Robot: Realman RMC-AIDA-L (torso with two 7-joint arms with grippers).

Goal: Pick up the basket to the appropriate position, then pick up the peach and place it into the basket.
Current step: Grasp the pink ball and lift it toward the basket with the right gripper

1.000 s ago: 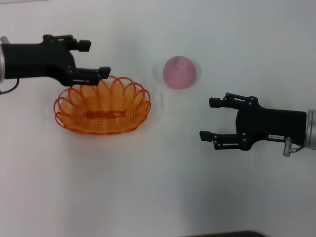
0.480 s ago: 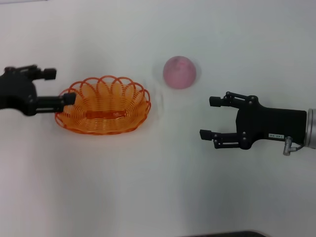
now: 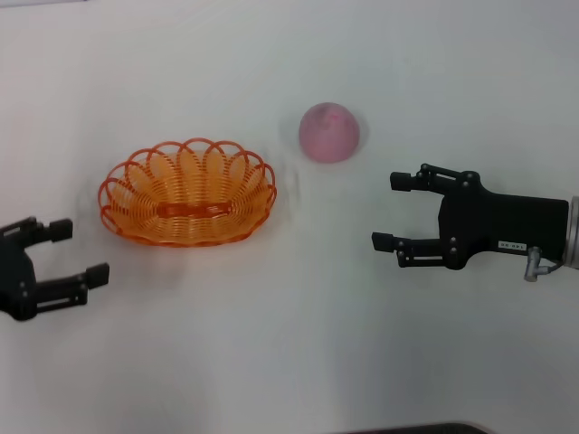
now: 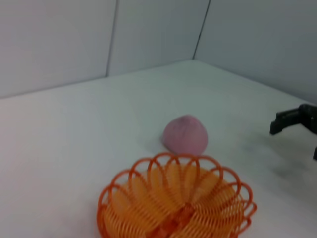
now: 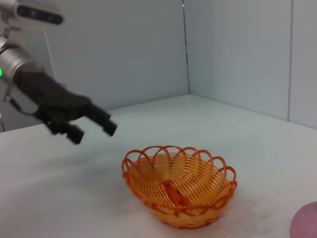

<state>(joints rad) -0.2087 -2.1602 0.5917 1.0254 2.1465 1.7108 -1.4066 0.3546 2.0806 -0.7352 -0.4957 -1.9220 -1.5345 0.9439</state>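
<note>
The orange wire basket (image 3: 188,192) rests empty on the white table, left of centre; it also shows in the left wrist view as the basket (image 4: 176,201) and in the right wrist view as the basket (image 5: 179,184). The pink peach (image 3: 329,132) sits behind and to the right of it, apart from it, seen too as the peach (image 4: 185,135). My left gripper (image 3: 74,251) hangs open near the left edge, in front of the basket and clear of it. My right gripper (image 3: 393,212) is open, to the right and in front of the peach, holding nothing.
Grey wall panels (image 4: 148,34) stand behind the white table (image 3: 289,344). A dark strip (image 3: 407,429) runs along the table's near edge.
My left gripper has drawn back from the basket's far left rim toward the near left, away from the basket. The right gripper shifted slightly right. Basket and peach have not moved.
</note>
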